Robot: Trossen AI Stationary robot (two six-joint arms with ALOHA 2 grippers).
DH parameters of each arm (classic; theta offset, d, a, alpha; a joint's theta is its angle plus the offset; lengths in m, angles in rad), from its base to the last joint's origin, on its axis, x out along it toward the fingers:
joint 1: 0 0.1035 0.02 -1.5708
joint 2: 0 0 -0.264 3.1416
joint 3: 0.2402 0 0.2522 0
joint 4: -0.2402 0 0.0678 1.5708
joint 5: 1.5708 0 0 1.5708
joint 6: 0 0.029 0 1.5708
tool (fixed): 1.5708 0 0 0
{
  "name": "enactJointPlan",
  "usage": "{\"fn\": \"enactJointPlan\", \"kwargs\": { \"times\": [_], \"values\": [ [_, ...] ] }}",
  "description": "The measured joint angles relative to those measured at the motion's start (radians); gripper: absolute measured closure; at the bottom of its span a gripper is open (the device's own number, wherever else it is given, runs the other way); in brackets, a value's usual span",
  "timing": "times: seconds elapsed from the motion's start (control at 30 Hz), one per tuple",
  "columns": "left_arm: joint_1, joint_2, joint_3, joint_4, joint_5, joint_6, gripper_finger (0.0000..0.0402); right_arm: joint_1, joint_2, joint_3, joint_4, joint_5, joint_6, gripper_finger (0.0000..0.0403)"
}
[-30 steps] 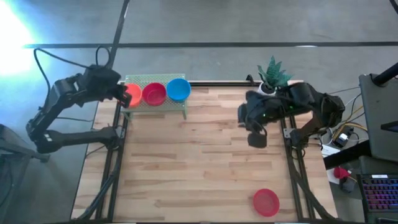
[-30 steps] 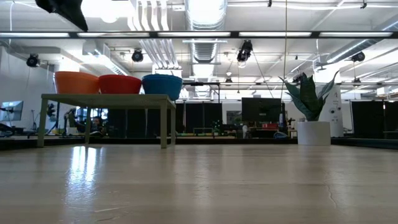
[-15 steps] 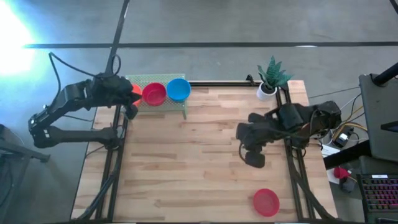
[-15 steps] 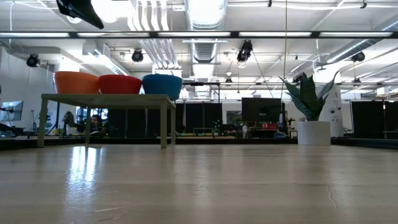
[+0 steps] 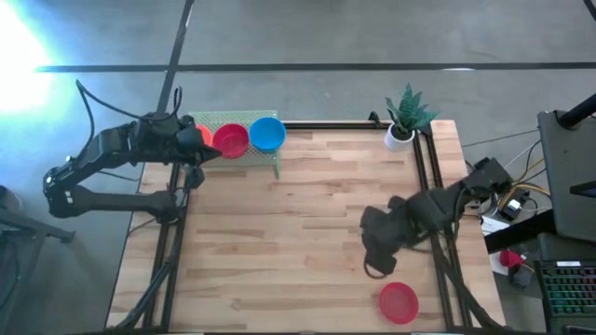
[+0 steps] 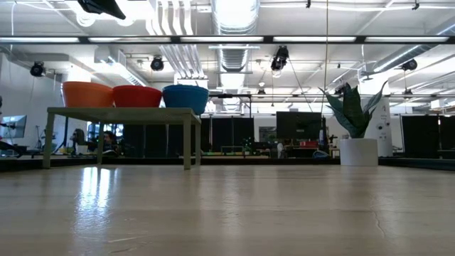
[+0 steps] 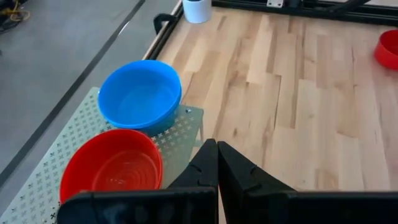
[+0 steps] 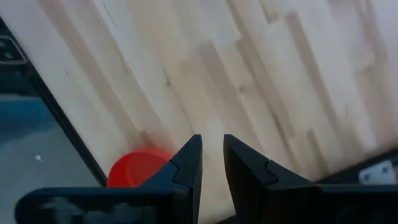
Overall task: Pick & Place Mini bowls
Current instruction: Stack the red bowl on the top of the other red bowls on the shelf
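Three mini bowls stand in a row on a green perforated stand point(image 5: 244, 154) at the table's far left: an orange bowl point(image 6: 87, 94), a red bowl point(image 7: 112, 169) and a blue bowl point(image 7: 140, 96). My left gripper point(image 7: 216, 155) hovers shut above the stand's left end, over the orange bowl, touching nothing. Another red bowl point(image 5: 399, 302) lies on the table near the front right corner. My right gripper point(image 5: 376, 261) hangs pointing down just beyond that bowl, toward the far edge. Its fingers point(image 8: 211, 158) stand slightly apart with nothing between them.
A white pot with a green plant point(image 5: 402, 121) stands at the far right corner. Black rails point(image 5: 430, 177) run along the table's left and right sides. The bare wooden middle of the table point(image 5: 289, 242) lies between the stand and the front red bowl.
My right gripper has come down and moved from beside the plant toward the table's near edge, rolling about its own line, and now hangs close to the front red bowl. My left gripper has turned and shifted a little at the stand's left end, staying shut. The bowls have not moved.
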Motion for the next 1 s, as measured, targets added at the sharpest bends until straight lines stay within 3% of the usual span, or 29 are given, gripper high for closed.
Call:
{"fn": "enactJointPlan", "kwargs": {
  "times": [0.17, 0.4, 0.6, 1.0],
  "values": [
    [0.0, -0.001, 0.0, 0.0, 0.001, 0.021, 0.0401, 0.094, 0.0, -0.066, 0.028, -0.075, 0.088, 0.0339],
    [0.0, -0.001, 0.0, 0.018, 0.001, 0.054, 0.0401, 0.203, 0.0, -0.189, 0.195, -0.099, -0.036, 0.0339],
    [0.0, 0.0, 0.0, 0.027, 0.001, 0.053, 0.0401, 0.256, 0.0, -0.306, 0.261, -0.105, -0.044, 0.0339],
    [0.0, 0.001, 0.0, 0.027, 0.051, 0.048, 0.0401, 0.268, 0.0, -0.572, 0.706, -0.2, -0.091, 0.0339]
  ]
}}
